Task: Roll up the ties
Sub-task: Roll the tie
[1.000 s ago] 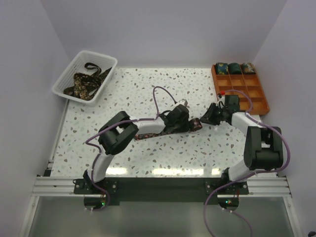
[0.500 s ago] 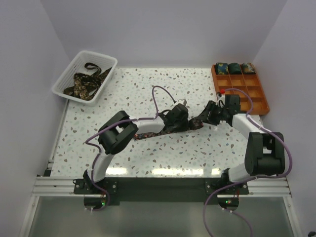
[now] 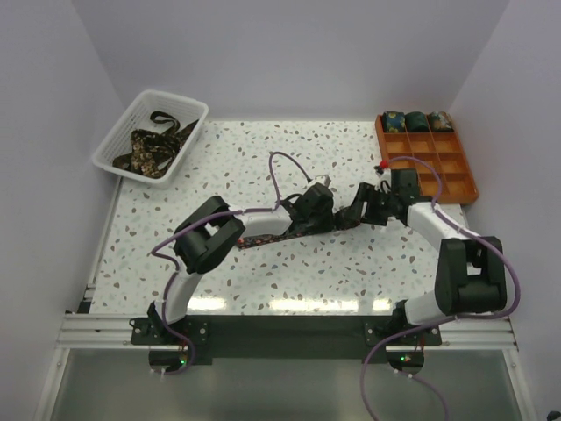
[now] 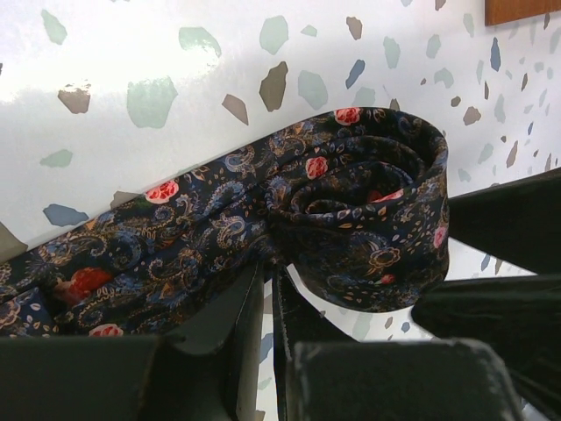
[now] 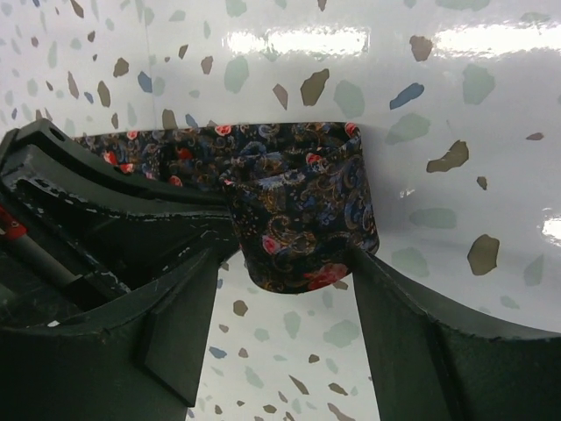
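Note:
A dark floral tie [image 3: 280, 231] lies flat across the table's middle, its right end wound into a roll [image 3: 347, 217]. In the left wrist view the roll [image 4: 368, 206] sits just past my left gripper [image 4: 267, 272], which is shut with its tips pinching the flat tie [image 4: 131, 254] beside the roll. My left gripper shows in the top view [image 3: 323, 216]. My right gripper [image 3: 359, 210] is open, and its fingers [image 5: 399, 307] flank the roll [image 5: 302, 219] on both sides.
A white mesh basket [image 3: 112, 140] at the back left holds several loose ties [image 3: 149, 149]. An orange gridded tray [image 3: 456, 171] at the back right holds three rolled ties [image 3: 416, 120] in its far row. Purple cables loop above both arms.
My right gripper has opened at the roll. My left gripper has stayed on the tie.

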Tool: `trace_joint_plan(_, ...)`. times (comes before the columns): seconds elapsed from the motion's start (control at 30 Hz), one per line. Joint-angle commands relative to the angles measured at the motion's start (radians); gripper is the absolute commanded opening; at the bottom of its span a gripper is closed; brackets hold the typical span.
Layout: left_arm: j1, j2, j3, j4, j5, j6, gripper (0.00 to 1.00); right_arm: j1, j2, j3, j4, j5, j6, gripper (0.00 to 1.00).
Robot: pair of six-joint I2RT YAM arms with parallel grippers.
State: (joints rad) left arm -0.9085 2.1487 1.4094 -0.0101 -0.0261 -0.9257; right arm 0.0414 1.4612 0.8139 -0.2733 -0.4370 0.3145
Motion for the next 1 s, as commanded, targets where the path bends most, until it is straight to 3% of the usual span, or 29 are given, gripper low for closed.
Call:
trace_joint_plan(0.0, 0.011, -0.019, 0.005, -0.004, -0.005, -0.004, 0.14, 0.014, 0.027, 0.018, 0.015, 0.017, -0.041, 0.67)
trace_joint_plan(0.37, 0.013, -0.013, 0.008, -0.005, 0.009, -0.005, 0.14, 0.055, 0.083, 0.024, 0.028, 0.056, -0.075, 0.62)
trace_joint_plan(0.77, 0.016, -0.058, -0.006, 0.029, 0.009, 0.007, 0.15, 0.068, 0.077, 0.074, -0.035, 0.113, -0.097, 0.27)
trace_joint_plan(0.97, 0.055, -0.194, -0.125, 0.022, -0.023, 0.039, 0.26, 0.087, 0.082, 0.125, -0.119, 0.202, -0.120, 0.14)
